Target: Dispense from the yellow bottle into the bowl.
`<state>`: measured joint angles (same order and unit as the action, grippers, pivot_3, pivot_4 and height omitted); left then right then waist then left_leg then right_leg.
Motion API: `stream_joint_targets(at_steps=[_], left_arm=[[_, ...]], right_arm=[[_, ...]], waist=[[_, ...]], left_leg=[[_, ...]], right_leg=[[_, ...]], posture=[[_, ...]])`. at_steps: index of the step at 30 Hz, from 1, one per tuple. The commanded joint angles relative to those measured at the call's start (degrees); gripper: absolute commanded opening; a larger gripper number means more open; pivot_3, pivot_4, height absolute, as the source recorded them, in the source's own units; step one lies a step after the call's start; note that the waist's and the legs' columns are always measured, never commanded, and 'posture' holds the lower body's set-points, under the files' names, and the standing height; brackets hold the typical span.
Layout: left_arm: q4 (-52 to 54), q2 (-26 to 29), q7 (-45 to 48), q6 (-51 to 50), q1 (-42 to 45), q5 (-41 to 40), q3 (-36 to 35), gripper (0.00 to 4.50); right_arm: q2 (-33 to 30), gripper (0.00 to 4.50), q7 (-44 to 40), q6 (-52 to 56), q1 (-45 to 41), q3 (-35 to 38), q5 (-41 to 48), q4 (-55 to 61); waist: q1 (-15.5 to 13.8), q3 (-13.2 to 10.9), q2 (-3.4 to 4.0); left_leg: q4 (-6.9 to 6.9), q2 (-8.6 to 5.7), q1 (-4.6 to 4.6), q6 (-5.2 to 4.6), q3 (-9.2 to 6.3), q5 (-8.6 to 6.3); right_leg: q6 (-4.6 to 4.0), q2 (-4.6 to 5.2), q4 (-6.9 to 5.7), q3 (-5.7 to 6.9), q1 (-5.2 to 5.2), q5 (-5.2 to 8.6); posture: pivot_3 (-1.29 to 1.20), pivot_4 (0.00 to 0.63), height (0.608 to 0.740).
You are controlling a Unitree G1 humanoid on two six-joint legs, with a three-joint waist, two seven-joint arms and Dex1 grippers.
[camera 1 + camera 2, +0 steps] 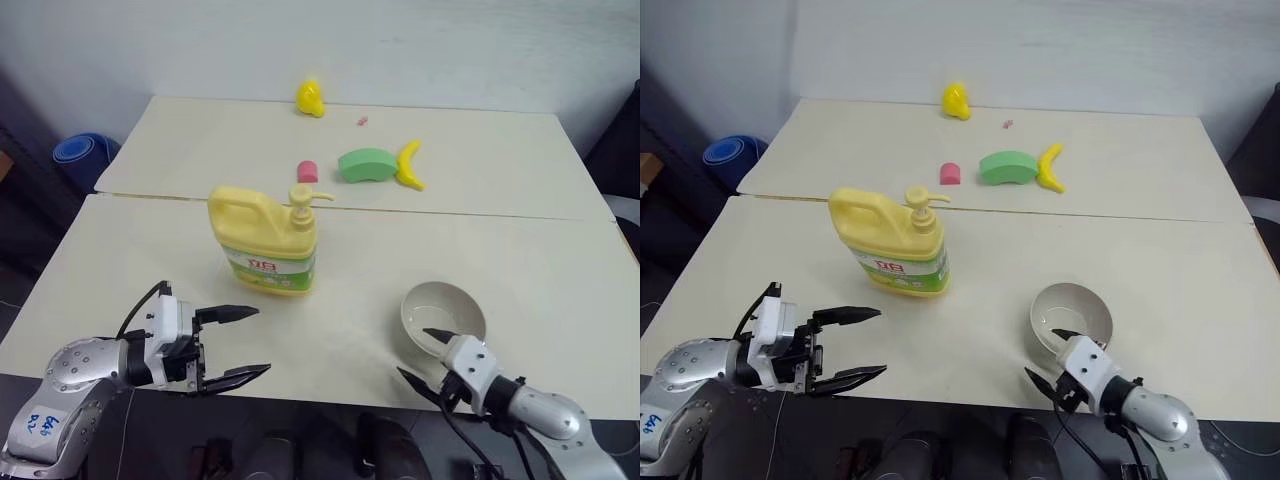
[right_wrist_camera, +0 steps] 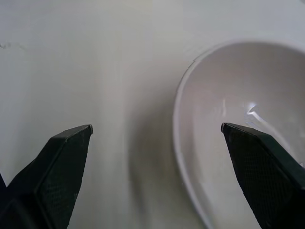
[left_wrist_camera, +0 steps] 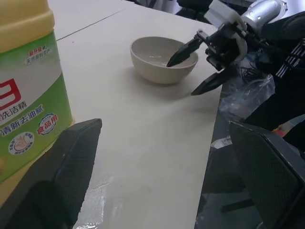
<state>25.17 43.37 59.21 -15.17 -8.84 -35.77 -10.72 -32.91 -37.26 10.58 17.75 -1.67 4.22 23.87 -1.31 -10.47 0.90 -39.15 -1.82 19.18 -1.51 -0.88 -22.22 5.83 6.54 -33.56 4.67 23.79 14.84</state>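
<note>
Right gripper (image 1: 422,353) spread wide at bowl (image 1: 443,313) near rim, table edge.

The yellow bottle (image 1: 263,243) is looking like smooth, slightly glossy plastic with a shiny printed label, while the bowl (image 1: 443,315) is showing a smooth off-white glaze-like finish that is catching small highlights inside. The table (image 1: 520,270) is presenting a matt cream surface — faintly sheened near the front edge. The left gripper (image 1: 232,345) and right gripper (image 1: 419,354) are wearing matt black fingers (image 3: 78,162) with a fine textured pattern — behind them, silvery metallic-looking wrist housings.
</note>
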Motion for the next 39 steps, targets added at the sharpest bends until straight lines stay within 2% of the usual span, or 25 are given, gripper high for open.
stream_joint_targets(at_steps=[1,11,12,15,17,21,27,32,39], left_arm=[[2.33,0.35,-0.59,-0.3,0.39,-0.63,-1.51,4.5],[5.59,3.17,-2.49,-11.98,4.94,-14.07,-8.22,4.5],[5.78,4.04,-3.26,-14.07,6.93,-17.54,-9.51,4.3],[3.88,5.19,-7.87,-18.1,16.14,-25.52,-12.14,3.61],[0.93,4.77,-11.55,-19.29,24.01,-26.96,-11.95,2.98],[-6.25,2.67,-15.44,-18.32,39.86,-21.6,-7.2,1.7],[-14.92,-2.07,-14.06,-14.99,52.08,-11.55,1.72,0.02],[-19.15,-6.17,-12.65,-13.63,56.04,-4.99,7.36,0.02],[-20.42,-7.86,-14.45,-14.6,55.94,2.0,10.23,0.02]], right_arm=[[1.03,3.58,1.72,-0.16,-2.17,-0.94,-1.38,-0.29],[-2.5,0.16,-0.88,-4.63,-6.07,-0.5,-3.34,-4.1],[-3.32,0.01,-1.97,-5.18,-7.3,-0.07,-2.82,-3.93],[-6.01,0.0,-5.84,-3.85,-11.12,1.8,0.66,-1.47],[-7.95,0.0,-8.79,-2.77,-13.86,2.23,3.01,0.17],[-12.17,0.0,-12.91,5.08,-23.29,1.45,6.36,4.29],[-12.62,0.0,-14.89,19.64,-41.16,-1.65,11.31,6.01],[-12.87,0.0,-17.79,28.9,-52.77,-6.06,14.09,5.92],[-12.9,0.0,-19.97,33.9,-59.19,-9.62,15.4,5.4]], waist=[[0.04,0.0,-0.01],[0.07,0.0,-0.04],[0.1,-0.01,-0.06],[0.07,-0.11,-0.05],[-0.01,-0.22,-0.03],[0.0,-0.23,-0.04],[0.22,-0.26,-0.08],[0.11,-0.26,-0.09],[0.07,-0.28,-0.12]], left_leg=[[-0.02,0.0,0.0,-0.01,0.01,0.0],[-0.1,0.0,-0.09,0.07,0.02,0.07],[-0.13,0.0,-0.1,0.08,0.02,0.08],[-0.2,0.0,-0.1,0.11,0.0,0.11],[-0.44,0.0,-0.03,0.13,-0.07,0.12],[-0.54,-0.05,-0.07,0.16,-0.07,0.14],[-0.58,-0.08,0.08,0.15,-0.02,0.15],[-0.57,-0.06,0.29,0.16,-0.06,0.14],[-0.99,-0.14,1.2,0.14,-0.09,0.15]], right_leg=[[0.01,0.0,0.02,0.0,-0.01,0.0],[0.0,-0.01,-0.02,-0.05,-0.01,0.0],[0.0,-0.01,-0.05,-0.06,-0.02,0.0],[-0.01,-0.01,-0.16,-0.09,-0.02,-0.01],[-0.03,-0.05,-0.28,-0.08,-0.01,-0.02],[-0.02,-0.27,-0.4,-0.05,-0.06,-0.05],[0.08,-0.32,-0.43,-0.02,-0.02,-0.11],[0.1,-0.32,-0.3,0.12,0.1,-0.12],[0.18,-0.25,-0.55,0.57,0.92,-0.16]], posture=[[0.0,0.15,0.74],[0.0,0.15,0.74],[0.0,0.15,0.74],[0.0,0.15,0.74],[0.0,0.15,0.74],[0.0,0.15,0.74],[0.0,0.15,0.74],[0.0,0.15,0.74],[0.0,0.15,0.74]])
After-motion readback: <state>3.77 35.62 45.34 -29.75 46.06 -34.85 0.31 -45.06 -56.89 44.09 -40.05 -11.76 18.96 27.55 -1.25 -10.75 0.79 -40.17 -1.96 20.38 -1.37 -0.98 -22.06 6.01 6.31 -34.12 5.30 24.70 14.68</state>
